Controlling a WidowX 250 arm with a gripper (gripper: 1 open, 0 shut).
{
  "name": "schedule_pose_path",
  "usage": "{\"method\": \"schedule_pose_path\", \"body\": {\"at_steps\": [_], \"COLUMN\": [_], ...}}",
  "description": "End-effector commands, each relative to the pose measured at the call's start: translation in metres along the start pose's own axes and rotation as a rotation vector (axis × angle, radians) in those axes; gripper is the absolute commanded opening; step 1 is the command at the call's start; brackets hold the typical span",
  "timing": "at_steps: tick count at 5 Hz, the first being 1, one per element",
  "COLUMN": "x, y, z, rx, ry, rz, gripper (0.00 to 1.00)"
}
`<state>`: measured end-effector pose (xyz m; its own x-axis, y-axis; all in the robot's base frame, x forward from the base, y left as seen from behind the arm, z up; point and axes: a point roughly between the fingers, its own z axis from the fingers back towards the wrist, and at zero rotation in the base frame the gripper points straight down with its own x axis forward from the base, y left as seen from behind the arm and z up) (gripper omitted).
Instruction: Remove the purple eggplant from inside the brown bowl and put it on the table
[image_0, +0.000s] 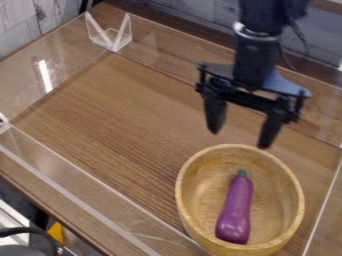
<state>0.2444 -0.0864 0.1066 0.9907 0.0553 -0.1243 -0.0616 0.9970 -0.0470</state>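
Observation:
The purple eggplant (237, 210) lies lengthwise inside the brown bowl (198, 180), stem end toward the back, at the front right of the table (120, 120). My gripper (243, 130) hangs above the table just behind the bowl's far rim, pointing down. Its two black fingers (214, 112) stand wide apart with nothing between them. The gripper is open and touches neither bowl nor eggplant.
Clear acrylic walls (60, 190) border the table at the left and front. A small clear acrylic stand (110, 33) sits at the back left corner. Bare wood stretches left of the bowl.

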Motion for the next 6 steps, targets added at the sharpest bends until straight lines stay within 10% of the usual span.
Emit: {"method": "schedule_pose_path", "body": {"at_steps": [1, 3, 6], "x": [0.000, -0.015, -0.003], "y": [-0.019, -0.019, -0.017], "z": [-0.004, -0.025, -0.039], "rx": [-0.014, -0.030, -0.047], "ry": [-0.036, -0.080, -0.109], "rz": [-0.036, -0.081, -0.163], "gripper": [1.00, 1.00, 1.00]}}
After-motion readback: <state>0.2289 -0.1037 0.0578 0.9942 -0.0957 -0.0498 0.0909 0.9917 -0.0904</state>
